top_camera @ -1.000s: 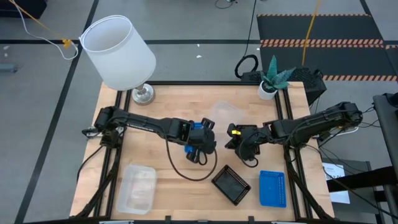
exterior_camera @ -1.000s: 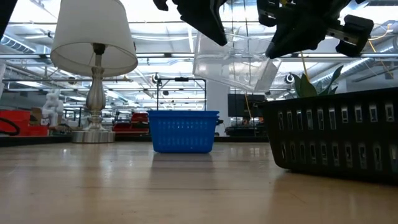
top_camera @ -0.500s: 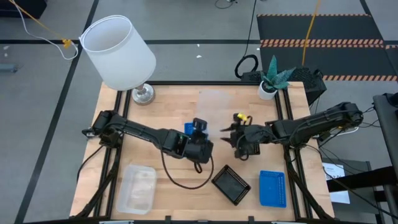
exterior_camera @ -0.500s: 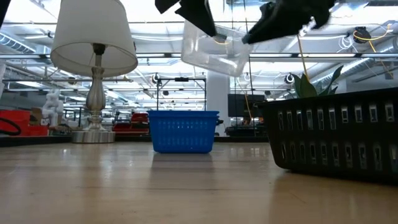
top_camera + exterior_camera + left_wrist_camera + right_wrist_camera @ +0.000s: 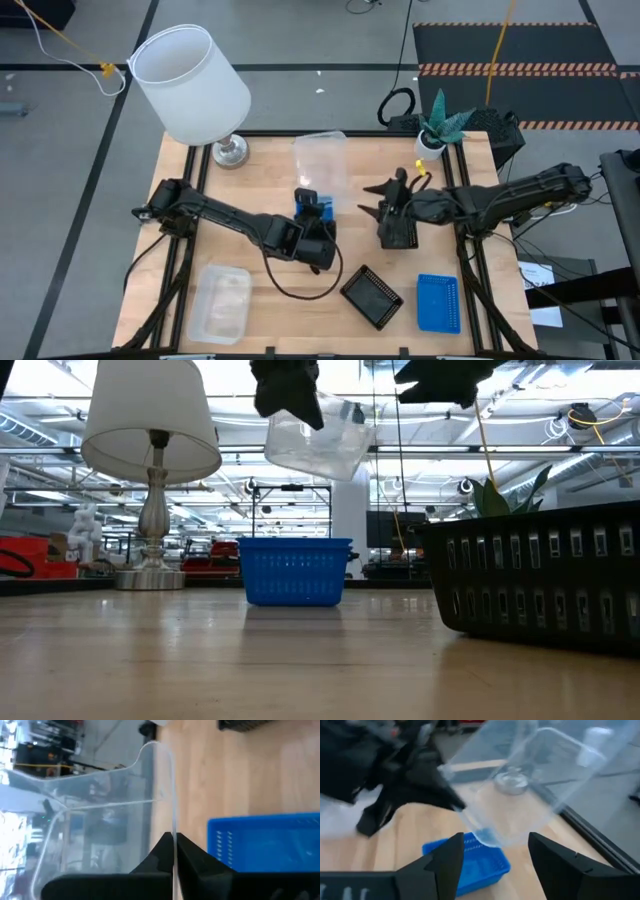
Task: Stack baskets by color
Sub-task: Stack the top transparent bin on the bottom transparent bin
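Observation:
My left gripper (image 5: 316,212) is shut on a clear basket (image 5: 320,160) and holds it in the air over the table's middle, above a blue basket (image 5: 295,570) that stands on the wood. To the basket's right, my right gripper (image 5: 393,200) is open and apart from it, fingers spread (image 5: 495,865). Along the near edge rest another clear basket (image 5: 222,303), a black basket (image 5: 372,297) and a second blue basket (image 5: 437,302). My left gripper pinches one thin wall of the clear basket at its rim edge (image 5: 173,832) between its two fingers. The fingers come from the table's near side and slant downward. The basket is lifted clear and tilted, reaching from the fingers toward the far edge.
A white lamp (image 5: 190,85) stands at the far left corner and a small potted plant (image 5: 440,125) at the far right corner. A cable loops on the wood (image 5: 300,285) below the left arm. Bare wood lies between the lamp's foot and the plant.
My right gripper has opened and let go of the clear basket, risen and rolled about. My left gripper has turned and kept its hold, so the basket has swung from between the two grippers to point toward the far edge.

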`<act>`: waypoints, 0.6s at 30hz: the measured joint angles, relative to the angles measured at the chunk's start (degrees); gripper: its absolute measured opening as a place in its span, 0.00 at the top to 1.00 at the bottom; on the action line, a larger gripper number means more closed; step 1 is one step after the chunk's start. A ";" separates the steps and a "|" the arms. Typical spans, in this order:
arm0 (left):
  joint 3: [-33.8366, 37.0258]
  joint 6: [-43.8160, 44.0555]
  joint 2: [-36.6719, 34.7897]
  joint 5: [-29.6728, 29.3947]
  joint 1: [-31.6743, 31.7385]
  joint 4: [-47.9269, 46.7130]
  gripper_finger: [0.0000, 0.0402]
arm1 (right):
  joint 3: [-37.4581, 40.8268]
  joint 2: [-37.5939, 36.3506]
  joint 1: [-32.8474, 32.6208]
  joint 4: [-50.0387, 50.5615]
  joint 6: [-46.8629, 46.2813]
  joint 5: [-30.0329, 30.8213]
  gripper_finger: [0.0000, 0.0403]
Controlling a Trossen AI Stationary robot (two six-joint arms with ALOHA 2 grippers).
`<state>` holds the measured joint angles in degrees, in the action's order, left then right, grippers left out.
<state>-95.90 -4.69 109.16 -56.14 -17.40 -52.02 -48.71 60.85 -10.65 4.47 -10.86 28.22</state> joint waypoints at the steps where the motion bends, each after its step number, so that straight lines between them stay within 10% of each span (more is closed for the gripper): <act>1: 0.00 -0.11 0.00 -0.90 -0.06 0.70 0.99 | 0.00 -0.32 0.17 0.02 -1.15 1.21 0.45; 18: -0.02 -16.30 4.25 -17.28 -2.28 11.61 0.99 | -0.02 -0.17 1.17 -6.56 -11.06 4.69 0.45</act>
<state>-95.92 -20.98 113.42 -73.42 -19.68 -40.41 -48.73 60.68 -9.47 -2.09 -21.92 32.91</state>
